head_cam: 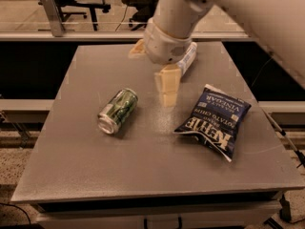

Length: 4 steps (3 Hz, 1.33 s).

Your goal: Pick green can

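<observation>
The green can (pixel 118 111) lies on its side on the left-middle of the grey table (pixel 143 175), its silver end facing the front left. My gripper (pixel 161 82) hangs above the table just right of and slightly behind the can, not touching it. It is open and empty. One cream finger (pixel 167 87) points down in front, and the other shows behind the white wrist.
A blue Kettle chips bag (pixel 214 123) lies to the right of the gripper. A clear plastic water bottle (pixel 188 61) lies at the back, partly hidden by my arm. Office chairs and a railing stand beyond the table's far edge.
</observation>
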### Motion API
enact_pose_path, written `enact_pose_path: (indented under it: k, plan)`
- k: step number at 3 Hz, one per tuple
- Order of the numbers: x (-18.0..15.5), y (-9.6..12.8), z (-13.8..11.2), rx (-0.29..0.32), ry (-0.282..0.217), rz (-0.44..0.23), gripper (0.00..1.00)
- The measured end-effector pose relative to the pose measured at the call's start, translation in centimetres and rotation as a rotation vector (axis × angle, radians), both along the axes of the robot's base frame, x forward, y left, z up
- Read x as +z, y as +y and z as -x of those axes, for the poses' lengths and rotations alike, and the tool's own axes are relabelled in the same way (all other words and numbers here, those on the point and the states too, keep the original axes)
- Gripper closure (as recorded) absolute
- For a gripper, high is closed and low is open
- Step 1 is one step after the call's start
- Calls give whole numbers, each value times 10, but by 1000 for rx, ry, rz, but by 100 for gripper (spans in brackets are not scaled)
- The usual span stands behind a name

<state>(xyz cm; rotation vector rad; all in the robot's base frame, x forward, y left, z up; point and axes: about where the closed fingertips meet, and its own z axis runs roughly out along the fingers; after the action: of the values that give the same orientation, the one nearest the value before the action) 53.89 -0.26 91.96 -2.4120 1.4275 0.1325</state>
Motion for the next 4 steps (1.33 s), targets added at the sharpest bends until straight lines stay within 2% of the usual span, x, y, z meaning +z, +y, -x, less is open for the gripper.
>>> enact_pose_path:
  k: [2,4]
  plan:
    - [-29,60,1,222,42,85,0]
    - [-46,90,20,400,28,177,0]
